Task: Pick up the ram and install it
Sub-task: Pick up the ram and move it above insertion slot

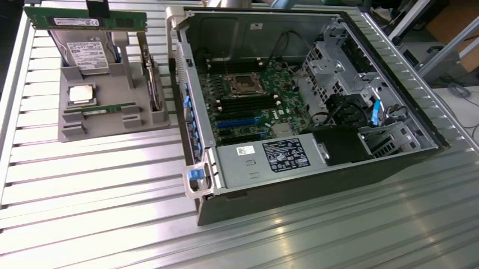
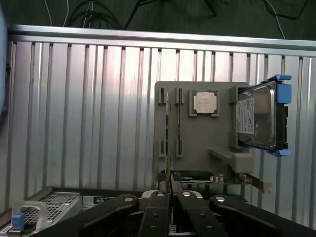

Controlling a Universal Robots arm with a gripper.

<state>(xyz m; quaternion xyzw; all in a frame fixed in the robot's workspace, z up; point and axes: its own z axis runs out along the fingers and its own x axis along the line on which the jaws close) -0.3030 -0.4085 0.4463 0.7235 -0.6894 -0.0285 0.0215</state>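
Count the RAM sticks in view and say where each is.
2. One ram is clamped in the gripper, above the gray holder. A second stick sits in that holder's slot. More may be hidden inside the computer case.

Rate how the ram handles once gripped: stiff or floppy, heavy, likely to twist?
Probably stiff: the ram looks straight with the hand pinching one spot on its top edge, no sag. Likely light: a thin board. The pinch is narrow on a long stick, so it might pivot if bumped.

Bright light glares white off the ribbed metal table (image 1: 97, 179), while the computer case (image 1: 299, 195) stays dimmer inside.
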